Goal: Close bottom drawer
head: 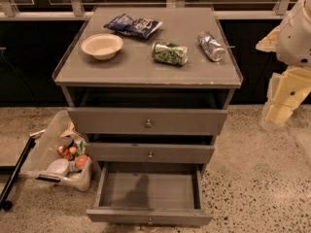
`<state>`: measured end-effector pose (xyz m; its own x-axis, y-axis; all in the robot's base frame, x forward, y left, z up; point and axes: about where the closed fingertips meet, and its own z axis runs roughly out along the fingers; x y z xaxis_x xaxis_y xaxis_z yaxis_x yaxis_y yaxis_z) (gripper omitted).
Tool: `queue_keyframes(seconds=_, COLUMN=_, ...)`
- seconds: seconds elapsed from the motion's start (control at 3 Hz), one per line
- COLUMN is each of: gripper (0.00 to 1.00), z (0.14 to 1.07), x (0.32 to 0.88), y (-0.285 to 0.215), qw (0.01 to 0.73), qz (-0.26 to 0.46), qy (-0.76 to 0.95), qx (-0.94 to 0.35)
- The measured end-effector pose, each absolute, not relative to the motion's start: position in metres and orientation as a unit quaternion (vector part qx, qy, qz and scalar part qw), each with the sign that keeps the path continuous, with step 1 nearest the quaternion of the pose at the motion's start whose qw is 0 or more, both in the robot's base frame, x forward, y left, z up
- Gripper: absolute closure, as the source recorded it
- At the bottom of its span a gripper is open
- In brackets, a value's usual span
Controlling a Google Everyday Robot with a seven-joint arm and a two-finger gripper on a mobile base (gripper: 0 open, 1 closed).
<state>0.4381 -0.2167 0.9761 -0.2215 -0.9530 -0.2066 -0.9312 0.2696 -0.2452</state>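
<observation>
The bottom drawer [148, 191] of the grey cabinet is pulled far out. Its plain grey inside is empty, and its flat front with a small round knob [149, 221] is at the bottom of the camera view. My gripper [281, 109] is at the end of the white and cream arm at the right edge. It hangs to the right of the cabinet, higher than the cabinet top, well apart from the bottom drawer and touching nothing.
The top drawer [147, 122] and middle drawer [149, 153] stand slightly out. On the cabinet top [146, 72] lie a bowl [102, 46], a chip bag [133, 25], a green can [169, 53] and a silver can [211, 46]. A plastic bin [53, 147] holding items sits on the floor to the left.
</observation>
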Motion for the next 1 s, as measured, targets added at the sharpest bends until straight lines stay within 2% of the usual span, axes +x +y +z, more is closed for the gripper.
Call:
queue_keyframes(seconds=0.33, gripper=0.00, z=0.976, x=0.438, y=-0.217, qw=0.159, qz=-0.034, qy=0.781, qx=-0.603)
queue_keyframes(seconds=1.0, gripper=0.00, z=0.939, x=0.418, y=-0.198, qw=0.174, qz=0.017, qy=0.782, qx=-0.599)
